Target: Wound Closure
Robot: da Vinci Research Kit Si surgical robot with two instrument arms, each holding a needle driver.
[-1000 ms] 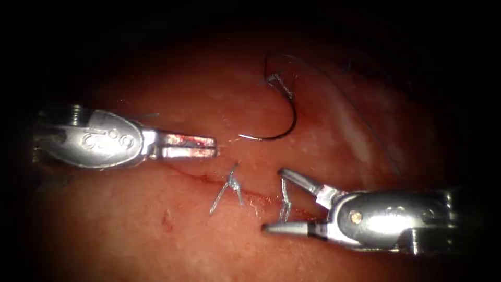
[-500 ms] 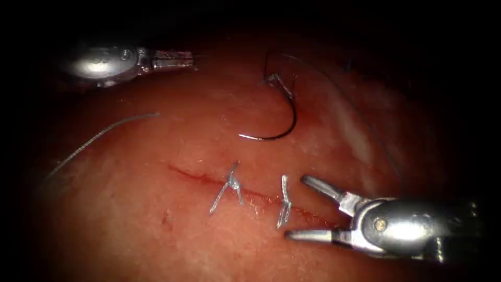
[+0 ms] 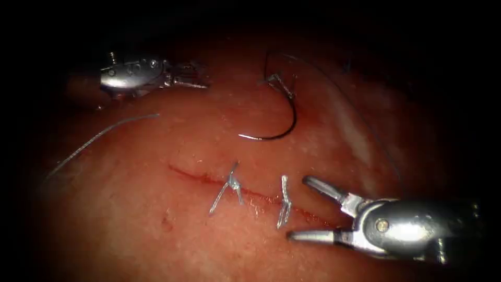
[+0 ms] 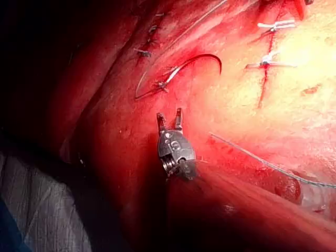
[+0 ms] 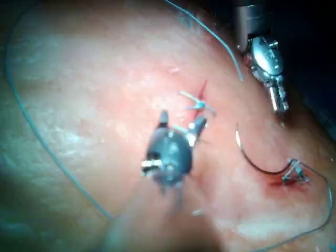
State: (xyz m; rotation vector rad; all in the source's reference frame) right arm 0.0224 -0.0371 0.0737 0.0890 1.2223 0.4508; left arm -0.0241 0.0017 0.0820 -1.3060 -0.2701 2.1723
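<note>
The cut (image 3: 198, 177) runs slantwise across the tissue (image 3: 156, 230) and carries two knotted stitches (image 3: 229, 184) (image 3: 284, 201). The curved needle (image 3: 286, 130) lies free on the tissue beyond the cut, tip toward the left. Its rear end meets a small knot (image 3: 274, 79), where dark thread (image 3: 344, 96) loops off to the right. My left tool (image 3: 194, 77) hovers at the upper left with its jaws slightly apart and holds nothing; it is the left tool (image 4: 169, 119) of the left wrist view. My right tool (image 3: 301, 209) stands wide open, empty, just right of the second stitch.
A loose pale piece of thread (image 3: 99, 137) lies on the tissue at the left, below my left tool. Red fluid lines the cut and stains the spot by the knot (image 5: 294, 176). Several older stitches (image 4: 149, 39) show in the left wrist view.
My left tool has lifted from beside the cut to the upper left and parted its jaws, uncovering the loose thread. My right tool drew back right, off the second stitch.
</note>
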